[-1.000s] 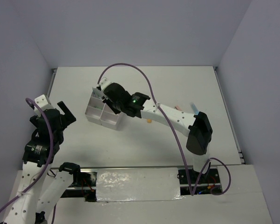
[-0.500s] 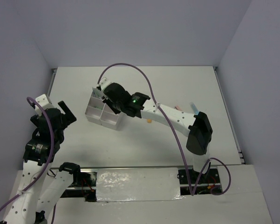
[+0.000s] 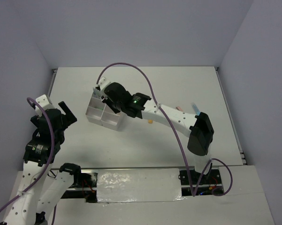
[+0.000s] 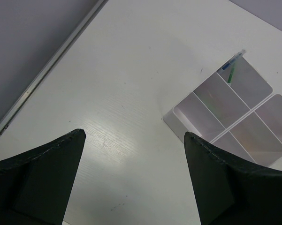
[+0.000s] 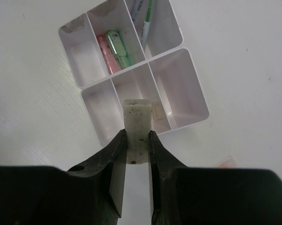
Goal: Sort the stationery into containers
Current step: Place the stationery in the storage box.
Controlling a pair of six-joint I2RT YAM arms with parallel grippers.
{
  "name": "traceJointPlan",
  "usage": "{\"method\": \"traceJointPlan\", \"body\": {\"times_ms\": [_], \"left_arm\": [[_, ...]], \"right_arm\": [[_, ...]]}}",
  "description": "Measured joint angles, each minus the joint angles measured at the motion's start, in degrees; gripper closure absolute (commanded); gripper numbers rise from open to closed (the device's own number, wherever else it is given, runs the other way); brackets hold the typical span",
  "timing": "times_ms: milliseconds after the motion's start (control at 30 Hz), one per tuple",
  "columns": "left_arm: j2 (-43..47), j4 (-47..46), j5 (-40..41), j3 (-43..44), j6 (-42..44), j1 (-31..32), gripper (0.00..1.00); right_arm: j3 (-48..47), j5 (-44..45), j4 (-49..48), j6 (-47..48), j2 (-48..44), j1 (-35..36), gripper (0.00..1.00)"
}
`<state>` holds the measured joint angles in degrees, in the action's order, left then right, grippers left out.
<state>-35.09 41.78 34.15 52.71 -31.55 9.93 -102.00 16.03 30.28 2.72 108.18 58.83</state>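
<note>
The right gripper (image 5: 137, 143) is clenched on the pale eraser block (image 5: 137, 115), pinching its sides. The block juts past the fingertips above the middle compartment of the nearer row of the translucent box (image 5: 197, 96). Whether it touches the box cannot be told. In the row beyond, a pink marker (image 5: 105, 54) and a green marker (image 5: 118, 47) lie side by side in one compartment, and thin pens (image 5: 144, 18) lie in the next. The box sits left of the desk's (image 3: 187, 84) middle. The left gripper (image 4: 133, 178) hangs released, jaws wide, near the desk's left edge, holding nothing.
</note>
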Motion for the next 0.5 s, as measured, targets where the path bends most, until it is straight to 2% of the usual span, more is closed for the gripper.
{"method": "traceJointPlan", "body": {"times_ms": [167, 400, 500], "left_arm": [[0.04, 0.0, -0.02, 0.0, 0.0, 0.0, 0.01], [0.04, -0.02, -0.17, 0.0, 0.02, 0.0, 0.01], [0.07, -0.02, -0.2, 0.0, 0.04, 0.0, 0.01]], "right_arm": [[0.0, 0.2, -2.25, 3.32, 1.01, 0.0, 0.92], [-0.13, -0.04, -4.61, 8.5, 7.1, 0.0, 0.88], [-0.13, -0.11, -4.57, 9.77, 9.53, 0.0, 0.78]]}}
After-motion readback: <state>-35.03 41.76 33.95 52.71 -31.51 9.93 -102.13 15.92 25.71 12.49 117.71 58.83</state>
